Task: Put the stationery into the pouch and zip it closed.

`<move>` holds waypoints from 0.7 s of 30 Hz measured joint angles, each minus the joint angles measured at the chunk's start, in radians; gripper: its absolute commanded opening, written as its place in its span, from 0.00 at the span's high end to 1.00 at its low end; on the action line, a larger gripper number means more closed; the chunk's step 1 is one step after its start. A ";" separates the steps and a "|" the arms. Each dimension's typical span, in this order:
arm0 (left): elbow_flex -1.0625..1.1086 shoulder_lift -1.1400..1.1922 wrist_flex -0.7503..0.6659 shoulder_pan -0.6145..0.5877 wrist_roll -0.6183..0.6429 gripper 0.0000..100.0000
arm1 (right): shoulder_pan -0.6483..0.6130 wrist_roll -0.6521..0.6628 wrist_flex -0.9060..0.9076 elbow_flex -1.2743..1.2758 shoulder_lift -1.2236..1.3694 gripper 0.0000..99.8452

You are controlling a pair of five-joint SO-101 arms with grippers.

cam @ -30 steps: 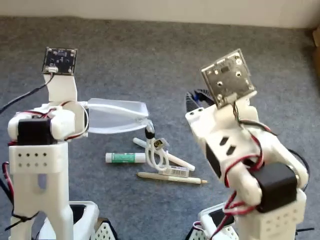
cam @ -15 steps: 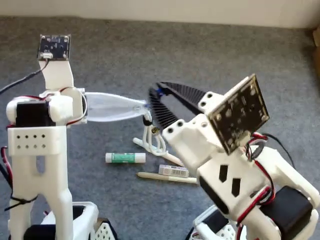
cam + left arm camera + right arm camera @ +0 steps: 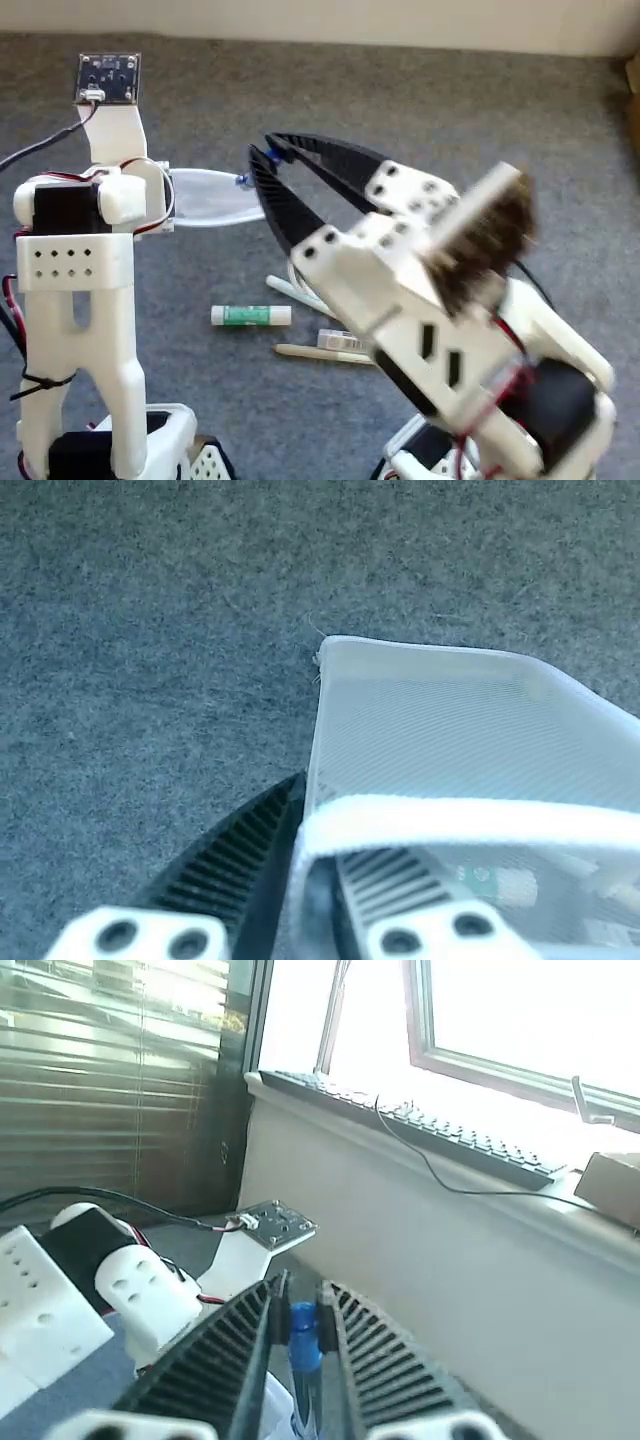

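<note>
Between the fingertips of the right gripper [image 3: 302, 1305] sits a small blue object [image 3: 303, 1322], pinched by the two black ribbed fingers, which are pressed close on either side of it. What the blue piece is cannot be told from these views. In the high view this right gripper [image 3: 262, 150] is raised on its white arm, with the fingertips just beside the far end of the translucent white mesh pouch [image 3: 205, 195]. They do not touch the pouch.

The left gripper [image 3: 318, 825] is clamped on the pouch [image 3: 440, 720]. The pouch's white fabric rim runs across between its fingers: one black ribbed finger lies outside the mesh and the other shows through it from within. From this grip the pouch stretches straight out ahead of the left gripper, above the grey carpet [image 3: 450, 120], with its mouth gaping by the fingers.

Back from the right gripper's fingers, toward the bases of the two arms, loose stationery lies on the carpet. It includes a green-and-white glue stick [image 3: 250, 316], a pale wooden pencil [image 3: 310, 351], a white pen [image 3: 288, 289] partly hidden under the right arm, and a small white labelled eraser [image 3: 340, 339] just beside the pencil.
</note>
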 measured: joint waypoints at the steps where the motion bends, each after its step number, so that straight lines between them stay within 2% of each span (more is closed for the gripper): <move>1: 0.000 0.000 0.000 0.000 0.000 0.99 | 0.000 0.000 -0.003 0.000 0.015 1.00; 8: 0.000 0.000 0.000 0.000 0.000 0.99 | -0.048 0.000 -0.003 0.000 0.074 1.00; 21: 0.000 0.000 0.000 0.000 0.000 0.99 | -0.048 0.000 -0.003 0.058 0.075 0.99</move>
